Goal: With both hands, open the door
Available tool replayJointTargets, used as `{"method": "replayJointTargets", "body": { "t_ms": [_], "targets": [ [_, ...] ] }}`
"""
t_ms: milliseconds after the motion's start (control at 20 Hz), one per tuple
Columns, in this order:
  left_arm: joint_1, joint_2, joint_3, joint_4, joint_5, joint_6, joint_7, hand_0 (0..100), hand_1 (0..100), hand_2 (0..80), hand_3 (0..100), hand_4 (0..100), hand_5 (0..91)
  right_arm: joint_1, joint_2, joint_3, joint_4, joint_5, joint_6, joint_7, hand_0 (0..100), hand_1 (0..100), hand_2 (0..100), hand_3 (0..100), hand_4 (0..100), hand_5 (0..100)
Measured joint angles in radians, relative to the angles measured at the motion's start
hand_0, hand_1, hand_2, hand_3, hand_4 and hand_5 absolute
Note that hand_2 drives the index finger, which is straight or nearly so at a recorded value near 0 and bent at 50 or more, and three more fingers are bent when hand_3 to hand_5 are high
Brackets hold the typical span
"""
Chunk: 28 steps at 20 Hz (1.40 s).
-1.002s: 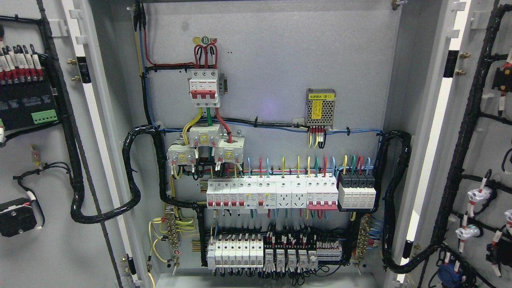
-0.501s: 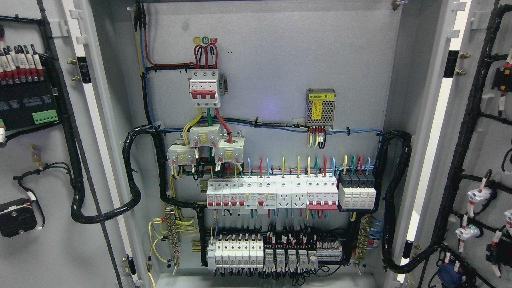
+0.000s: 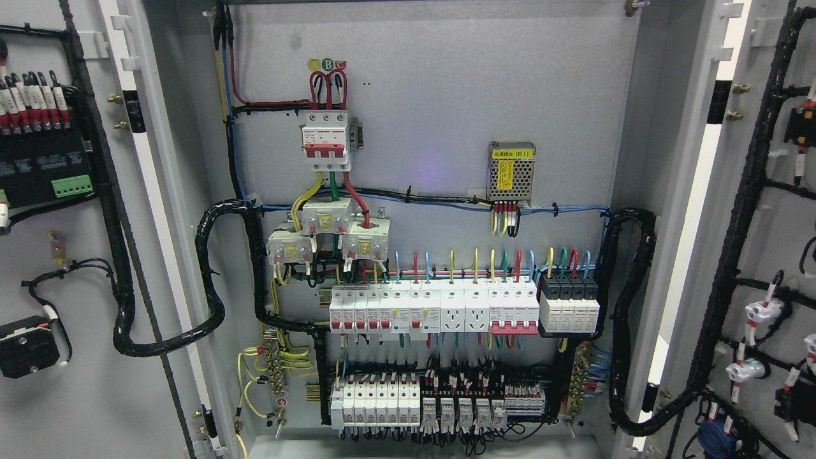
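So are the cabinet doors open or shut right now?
Open. Both the left door and right door are swung wide, exposing the breakers inside.

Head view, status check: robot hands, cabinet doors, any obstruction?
Neither robot hand in view. Grey metal left door and right door both swung wide open, white breaker rows exposed. Nothing blocking.

The scene is evenly and brightly lit from the front. A faint violet glare spot is seen on the grey back panel (image 3: 433,172). Strong white highlights are cast along the door edges (image 3: 692,191). Soft shadow is held in the cabinet's left inner corner. Focus is sharp centrally, slightly softened toward the edges
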Motion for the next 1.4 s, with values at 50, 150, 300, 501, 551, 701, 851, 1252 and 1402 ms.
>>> {"method": "replayJointTargets", "body": {
  "t_ms": [50, 150, 300, 501, 551, 701, 851, 1252, 1402],
  "targets": [
    [0.010, -0.004, -0.019, -0.007, -0.006, 0.000, 0.001, 0, 0, 0.0, 0, 3, 0.0, 0.005, 0.007, 0.018, 0.016, 0.012, 0.000, -0.001, 11, 0, 0, 0, 0, 0],
    [0.033, -0.013, -0.055, -0.018, -0.025, 0.000, 0.002, 0, 0, 0.0, 0, 3, 0.0, 0.019, 0.022, 0.055, 0.058, 0.030, 0.000, -0.002, 11, 0, 0, 0, 0, 0],
    [0.070, -0.041, -0.117, -0.031, -0.072, -0.003, 0.013, 0, 0, 0.0, 0, 3, 0.0, 0.046, 0.043, 0.099, 0.118, 0.047, 0.000, -0.002, 11, 0, 0, 0, 0, 0],
    [0.136, -0.093, -0.192, -0.041, -0.162, 0.002, 0.020, 0, 0, 0.0, 0, 3, 0.0, 0.086, 0.071, 0.145, 0.195, 0.060, 0.000, -0.002, 11, 0, 0, 0, 0, 0],
    [0.158, -0.108, -0.212, -0.042, -0.187, 0.004, 0.021, 0, 0, 0.0, 0, 3, 0.0, 0.095, 0.078, 0.155, 0.215, 0.062, 0.000, -0.002, 11, 0, 0, 0, 0, 0],
    [0.213, -0.149, -0.264, -0.031, -0.248, 0.012, 0.021, 0, 0, 0.0, 0, 3, 0.0, 0.115, 0.098, 0.179, 0.271, 0.067, 0.000, -0.002, 11, 0, 0, 0, 0, 0],
    [0.252, -0.185, -0.310, 0.007, -0.291, 0.027, 0.022, 0, 0, 0.0, 0, 3, 0.0, 0.129, 0.118, 0.202, 0.330, 0.070, 0.000, -0.004, 11, 0, 0, 0, 0, 0],
    [0.298, -0.248, -0.392, 0.171, -0.339, 0.084, 0.024, 0, 0, 0.0, 0, 3, 0.0, 0.164, 0.166, 0.264, 0.516, 0.072, 0.000, 0.000, 11, 0, 0, 0, 0, 0],
    [0.308, -0.261, -0.410, 0.252, -0.346, 0.091, 0.020, 0, 0, 0.0, 0, 3, 0.0, 0.170, 0.183, 0.287, 0.595, 0.072, 0.000, 0.002, 11, 0, 0, 0, 0, 0]
  ]
}}
